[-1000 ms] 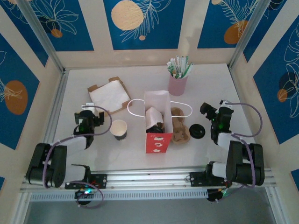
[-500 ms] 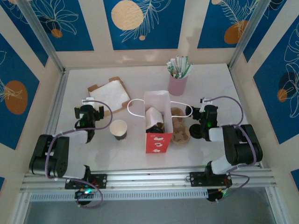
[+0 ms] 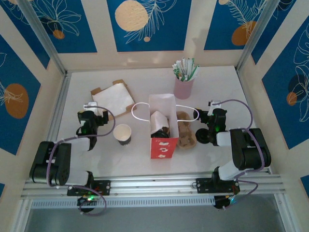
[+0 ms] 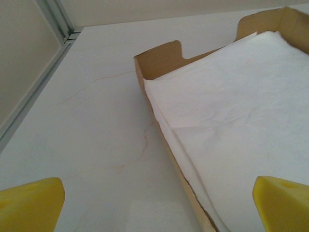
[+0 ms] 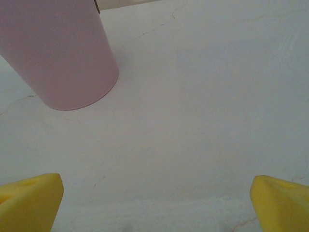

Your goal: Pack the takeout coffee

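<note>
An open paper coffee cup (image 3: 122,134) stands left of the white and red paper bag (image 3: 163,145), whose mouth is open with white and dark items inside. Right of the bag lies a brown cardboard cup carrier (image 3: 185,131), and beside it a black lid (image 3: 202,138), partly under my right arm. My left gripper (image 3: 92,110) (image 4: 157,212) is open and empty, low over the table at the near corner of the napkin tray (image 4: 231,111). Open and empty as well, my right gripper (image 3: 211,114) (image 5: 157,208) faces the pink cup (image 5: 58,53) across bare table.
The cardboard napkin tray (image 3: 98,90) sits at the back left. The pink cup of wrapped straws (image 3: 184,83) stands at the back, right of centre. Patterned walls and metal rails enclose the table on three sides.
My right arm has swung left from the right side to the black lid, beside the carrier. My left gripper has edged forward toward the napkin tray. Both stayed open.
</note>
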You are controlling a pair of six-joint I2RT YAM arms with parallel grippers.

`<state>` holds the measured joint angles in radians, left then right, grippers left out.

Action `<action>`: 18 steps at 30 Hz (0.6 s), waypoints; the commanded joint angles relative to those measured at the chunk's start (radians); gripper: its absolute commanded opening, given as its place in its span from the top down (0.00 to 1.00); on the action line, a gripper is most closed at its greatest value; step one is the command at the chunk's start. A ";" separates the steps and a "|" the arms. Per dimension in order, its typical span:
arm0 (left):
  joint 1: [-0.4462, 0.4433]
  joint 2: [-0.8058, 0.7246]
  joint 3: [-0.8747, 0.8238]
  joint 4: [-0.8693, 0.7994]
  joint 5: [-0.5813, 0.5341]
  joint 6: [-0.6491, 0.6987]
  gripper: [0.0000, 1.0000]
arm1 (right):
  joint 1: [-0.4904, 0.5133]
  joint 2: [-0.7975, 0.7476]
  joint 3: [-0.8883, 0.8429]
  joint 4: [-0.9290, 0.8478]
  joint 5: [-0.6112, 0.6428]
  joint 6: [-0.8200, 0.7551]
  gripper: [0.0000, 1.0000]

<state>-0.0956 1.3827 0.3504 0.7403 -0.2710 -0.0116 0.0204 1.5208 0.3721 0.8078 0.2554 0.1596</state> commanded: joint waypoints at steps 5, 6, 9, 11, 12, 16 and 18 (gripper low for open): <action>0.017 0.156 -0.060 0.344 0.074 0.021 0.00 | 0.008 0.001 0.018 0.045 0.008 -0.024 0.01; 0.017 0.149 -0.047 0.309 0.064 0.014 0.00 | 0.008 0.001 0.018 0.046 0.010 -0.023 0.01; 0.016 0.182 -0.020 0.284 0.075 0.023 0.00 | 0.014 0.002 0.020 0.046 0.018 -0.028 0.01; 0.015 0.172 0.008 0.209 0.074 0.023 0.00 | 0.015 0.002 0.021 0.046 0.018 -0.029 0.01; 0.013 0.183 0.005 0.238 0.072 0.029 0.00 | 0.016 0.002 0.021 0.046 0.018 -0.030 0.01; 0.012 0.180 0.011 0.222 0.070 0.028 0.00 | 0.032 0.004 0.018 0.057 -0.028 -0.071 0.01; 0.013 0.184 0.012 0.229 0.067 0.030 0.00 | 0.026 0.006 0.022 0.049 -0.040 -0.069 0.01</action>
<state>-0.0937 1.5539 0.3435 0.9619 -0.2165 0.0051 0.0448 1.5208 0.3725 0.8124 0.2424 0.1257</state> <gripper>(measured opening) 0.999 0.993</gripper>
